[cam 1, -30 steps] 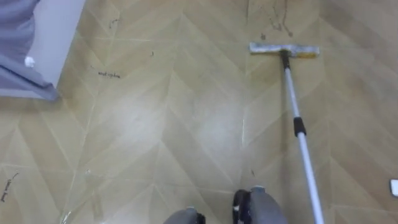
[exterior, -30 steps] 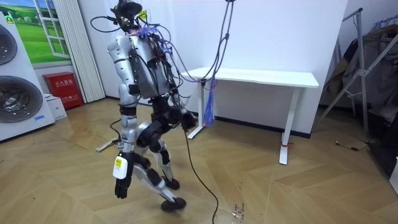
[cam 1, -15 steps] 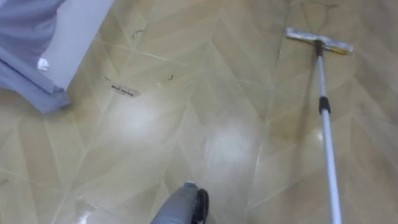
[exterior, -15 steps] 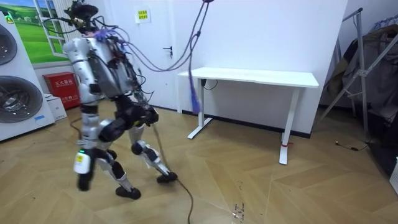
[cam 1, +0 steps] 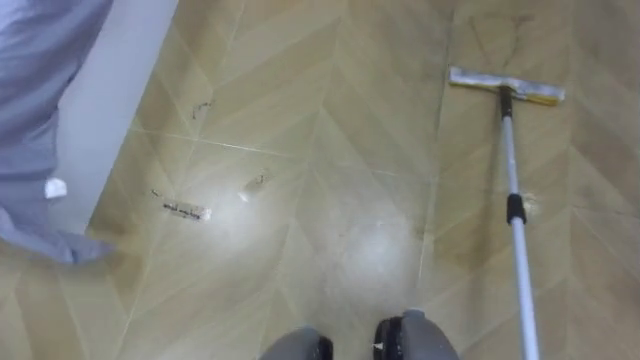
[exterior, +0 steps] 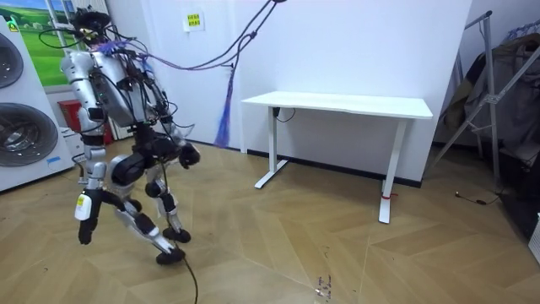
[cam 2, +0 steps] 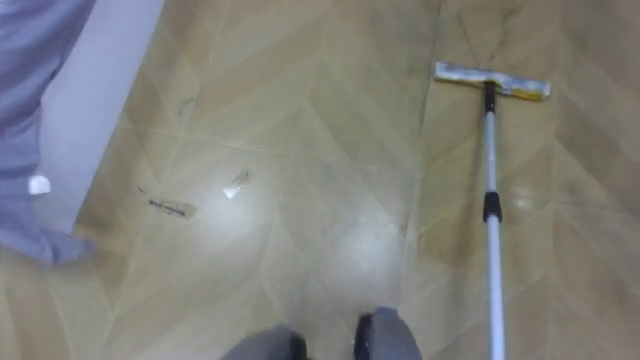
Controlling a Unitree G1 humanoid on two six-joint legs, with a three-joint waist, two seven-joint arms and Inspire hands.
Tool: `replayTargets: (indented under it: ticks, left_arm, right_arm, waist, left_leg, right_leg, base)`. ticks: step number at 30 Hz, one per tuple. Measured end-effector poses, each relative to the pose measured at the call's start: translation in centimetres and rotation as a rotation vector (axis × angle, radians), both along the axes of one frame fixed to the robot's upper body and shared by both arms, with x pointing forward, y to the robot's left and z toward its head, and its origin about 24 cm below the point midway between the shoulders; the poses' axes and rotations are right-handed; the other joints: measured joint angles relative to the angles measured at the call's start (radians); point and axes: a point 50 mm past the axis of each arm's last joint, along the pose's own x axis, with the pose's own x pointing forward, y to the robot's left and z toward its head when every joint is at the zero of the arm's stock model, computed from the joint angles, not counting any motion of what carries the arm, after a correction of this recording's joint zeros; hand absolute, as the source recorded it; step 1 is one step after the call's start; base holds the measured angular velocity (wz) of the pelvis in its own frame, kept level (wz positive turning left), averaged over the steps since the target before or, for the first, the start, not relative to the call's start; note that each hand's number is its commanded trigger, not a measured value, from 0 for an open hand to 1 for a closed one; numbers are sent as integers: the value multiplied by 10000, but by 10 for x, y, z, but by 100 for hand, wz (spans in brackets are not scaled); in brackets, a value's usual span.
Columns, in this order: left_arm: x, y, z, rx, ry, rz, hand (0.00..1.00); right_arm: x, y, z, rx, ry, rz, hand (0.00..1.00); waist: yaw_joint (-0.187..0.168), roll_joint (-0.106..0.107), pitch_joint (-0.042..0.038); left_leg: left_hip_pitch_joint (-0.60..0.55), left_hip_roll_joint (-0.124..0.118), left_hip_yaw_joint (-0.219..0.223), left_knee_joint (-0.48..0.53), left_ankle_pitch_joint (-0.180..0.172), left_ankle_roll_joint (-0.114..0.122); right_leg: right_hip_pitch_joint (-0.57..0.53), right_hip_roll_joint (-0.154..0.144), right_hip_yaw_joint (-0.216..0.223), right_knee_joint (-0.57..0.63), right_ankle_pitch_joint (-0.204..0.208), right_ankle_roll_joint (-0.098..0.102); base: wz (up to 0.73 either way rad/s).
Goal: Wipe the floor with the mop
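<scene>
At 9 to 10 o'clock in the eye views, a grey cloth (cam 1: 40,90) hanging over a white panel (cam 1: 125,110). Just right of these on the wooden floor (cam 1: 330,110), around 8 o'clock of centre, a small strip of debris (cam 1: 186,210) with a paler scrap (cam 1: 250,188) beside it. Out at 1 o'clock, the mop (cam 1: 511,170): flat head (cam 1: 505,87) down on the boards, pale handle with a black collar (cam 1: 515,209) slanting back to 5 o'clock and off the lower edge, on the robot's right side. In the room view, washing machines (exterior: 21,110) at 9 o'clock, then the robot bent forward in mid-stride, facing that way. Left hand (exterior: 84,231) dangling low at 7 o'clock of the hips, on the far side of the body from the mop, fingers too small to judge as spread or curled. Right hand (exterior: 186,154) at hip height, 3 o'clock of the hips, on the mop's side; grip impossible to tell. Farther right, a white table (exterior: 337,105) by the wall.
</scene>
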Motion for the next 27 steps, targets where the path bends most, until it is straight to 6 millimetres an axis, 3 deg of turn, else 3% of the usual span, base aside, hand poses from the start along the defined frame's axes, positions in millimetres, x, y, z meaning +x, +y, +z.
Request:
replayTargets:
  ticks: [1, 2, 3, 4, 5, 6, 7, 8, 9, 10, 11, 12, 13, 14, 16, 18, 19, 20, 21, 22, 23, 25, 26, 27]
  left_arm:
    - [-4, 2, 0, 29, 67, -6, 0]
    - [-4, 3, 0, 45, 75, -14, 0]
    - [-6, 6, 1, 75, 69, -30, 0]
    - [-12, 6, 1, 38, 139, -54, 0]
    - [-13, 6, 1, -6, 177, -72, 0]
    - [-19, 6, 0, -132, 348, -44, 0]
    - [-25, 7, -1, -263, 560, -36, 0]
    - [-28, 7, -2, -416, 659, -57, 0]
    - [-25, 6, -2, -512, 612, -100, 0]
    - [-16, 4, -1, -622, 383, -188, 0]
    - [-7, 2, 0, -674, 90, -276, 0]
    - [-2, 0, 0, -736, -94, -315, 0]
    - [6, -4, 1, -843, -419, -396, 0]
    - [14, -7, 2, -843, -684, -515, 0]
    - [23, -8, 4, -728, -935, -624, 0]
    - [23, -7, 4, -526, -909, -711, 0]
    - [21, -8, 3, -499, -813, -709, 0]
    - [18, -10, 2, -485, -680, -736, 0]
    - [16, -11, 2, -453, -613, -745, 0]
    - [13, -13, 0, -475, -447, -664, 0]
    - [12, -15, -1, -514, -377, -638, 0]
    - [7, -18, -3, -612, -154, -492, 0]
    - [4, -17, -3, -585, -106, -302, 0]
    - [2, -16, -3, -598, -84, -155, 0]
  right_arm:
    - [30, -4, 11, -50, -1059, 115, 100]
    - [42, -4, 16, -33, -1523, 173, 100]
    - [61, -3, 25, 57, -2297, 306, 100]
    - [78, -1, 32, 265, -2904, 134, 100]
    - [81, 0, 34, 382, -3050, 4, 100]
    - [80, -1, 33, 556, -3070, -242, 100]
    - [69, -3, 29, 655, -2779, -287, 100]
    - [55, -8, 23, 687, -2387, -313, 100]
    - [45, -11, 21, 659, -2143, -360, 100]
    - [22, -17, 14, 555, -1471, -448, 100]
    - [-6, -23, 7, 376, -659, -527, 100]
    - [-20, -25, 4, 268, -266, -620, 100]
    - [-43, -29, 1, 0, 271, -722, 100]
    - [-61, -31, -1, -249, 701, -811, 100]
    - [-83, -24, -7, -311, 1210, -900, 100]
    - [-99, -7, -15, -43, 1675, -978, 100]
    - [-106, 3, -19, 198, 1970, -932, 100]
    - [-112, 11, -22, 354, 2159, -819, 100]
    - [-113, 15, -23, 433, 2203, -811, 100]
    - [-116, 17, -24, 502, 2270, -741, 100]
    - [-117, 18, -24, 503, 2309, -709, 100]
    - [-110, 18, -24, 462, 2266, -576, 100]
    - [-97, 16, -23, 381, 2124, -487, 100]
    - [-88, 15, -22, 332, 1945, -427, 100]
  waist:
    - [89, -89, 11]
    - [177, -197, 51]
    - [404, -297, 105]
    - [498, -414, 107]
    - [529, -432, 96]
    - [539, -421, 53]
    - [548, -435, -47]
    - [508, -513, -142]
    - [489, -498, -136]
    - [467, -491, -137]
    - [439, -369, -118]
    - [431, -224, -148]
    - [409, 73, -216]
    - [306, 421, -213]
    - [163, 683, -202]
    - [-23, 706, -191]
    - [-136, 721, -175]
    - [-253, 756, -186]
    - [-309, 771, -193]
    - [-364, 688, -138]
    - [-349, 700, -136]
    - [-283, 688, -141]
    - [-162, 546, -105]
    - [-147, 474, -71]
  left_leg:
    - [-515, 119, -58, 341, 43, 69]
    - [-741, 180, -41, 214, -47, 199]
    - [-1159, 331, -44, -527, -230, 201]
    - [-1385, 376, -108, -1881, -232, 171]
    - [-1396, 417, -137, -2669, -199, 122]
    - [-1328, 436, -204, -4108, 153, 123]
    - [-1201, 396, -138, -4252, 473, 211]
    - [-912, 360, 147, -4174, 406, 761]
    - [-776, 296, 241, -4101, 237, 1041]
    - [-518, -7, 327, -3946, -84, 1317]
    - [-230, -217, 383, -3816, -454, 1503]
    - [-118, -308, 361, -3768, -631, 1560]
    - [29, -404, 301, -3756, -882, 1659]
    - [145, -500, 147, -3809, -1066, 1711]
    - [304, -569, 78, -3999, -1147, 1753]
    - [632, -788, -295, -4276, -1173, 1703]
    - [905, -855, -532, -4482, -1273, 1563]
    - [1137, -864, -725, -4532, -1499, 1444]
    - [1231, -867, -773, -4476, -1673, 1373]
    - [1351, -839, -843, -4098, -2039, 1204]
    - [1379, -799, -879, -3866, -2156, 1087]
    - [1311, -446, -791, -2405, -2133, 753]
    - [1084, -160, -555, -1421, -1812, 286]
    - [951, -42, -496, -931, -1554, 64]
  right_leg:
    - [172, 197, 61, 201, -304, -11]
    - [250, 208, 82, 281, -437, -46]
    - [537, 231, 114, 334, -653, -121]
    - [913, 229, 134, 245, -902, -100]
    - [1170, 226, 132, 170, -1031, -48]
    - [1721, 209, 128, -35, -1309, 117]
    - [2176, 58, 131, -212, -1597, 309]
    - [2544, -72, 177, -313, -1748, 519]
    - [2637, -185, 174, -141, -1756, 555]
    - [2611, -491, 195, 555, -1470, 1043]
    - [2438, -604, 397, 1495, -808, 1351]
    - [2305, -570, 519, 1888, -357, 1384]
    - [1983, -491, 655, 2480, 417, 1360]
    - [1509, -361, 761, 2871, 597, 1362]
    - [456, -279, 755, 2857, 497, 1276]
    - [-367, -246, 674, 1890, 455, 1205]
    - [-638, -227, 610, 615, 492, 1151]
    - [-720, -207, 612, -892, 703, 1024]
    - [-718, -211, 619, -1324, 977, 983]
    - [-621, -329, 364, -1171, 1371, 792]
    - [-539, -363, 208, -1008, 1301, 604]
    - [-91, -182, -47, -404, 483, 296]
    - [73, -69, -88, -78, 96, 222]
    - [158, 2, -74, 79, -71, 184]
  base:
    - [-17]
    - [-25]
    - [-24]
    - [-21]
    - [0]
    - [11]
    - [24]
    - [27]
    - [40]
    - [42]
    - [38]
    - [22]
    - [6]
    - [0]
    - [-11]
    - [-24]
    - [-20]
    - [-18]
    - [-11]
    - [-6]
    - [6]
    - [9]
    - [-4]
    - [-13]
